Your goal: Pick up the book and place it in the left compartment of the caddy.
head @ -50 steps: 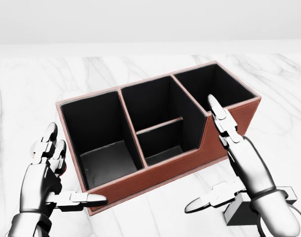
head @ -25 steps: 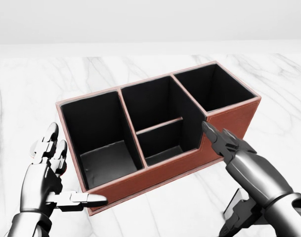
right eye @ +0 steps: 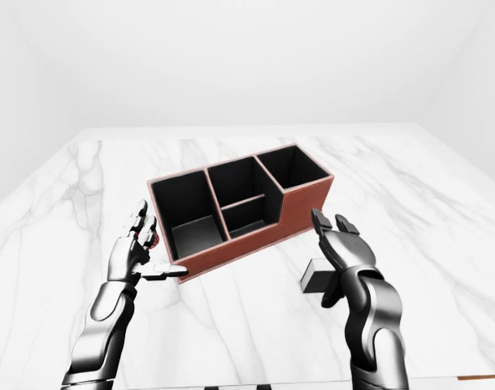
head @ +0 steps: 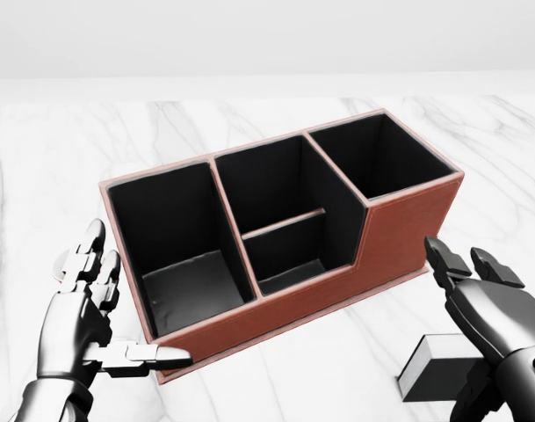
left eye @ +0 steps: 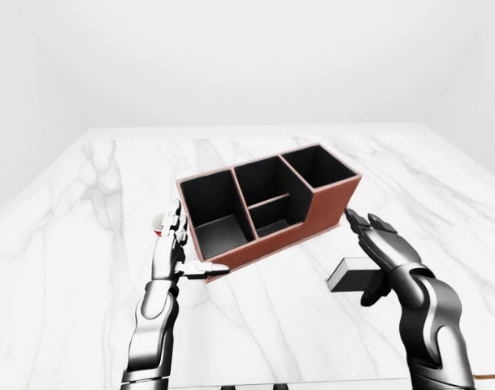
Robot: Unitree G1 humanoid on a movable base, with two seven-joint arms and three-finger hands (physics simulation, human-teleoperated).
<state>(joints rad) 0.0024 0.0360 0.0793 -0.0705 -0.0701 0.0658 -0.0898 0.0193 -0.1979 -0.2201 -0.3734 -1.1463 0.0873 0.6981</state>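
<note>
— Since the book [left eye: 357,274] is to go into the caddy [head: 399,230], where is it found?

— It is seen lying flat on the marble surface [left eye: 93,211], just beside the caddy's lower right end in the head view, partly hidden under the right hand [head: 495,321].

— How are that hand's fingers [head: 444,259] held?

— They are spread wide above the book; nothing is gripped, probably so that the book can be straddled.

— And the left hand [head: 78,321]?

— It is kept open at the caddy's left corner, its thumb laid against the wall, seemingly to steady the caddy. A small red thing [left eye: 158,233], too hidden to name, is glimpsed behind it.

— Is the left compartment [head: 175,242] ready?

— It is seen empty, as are the others.
</note>
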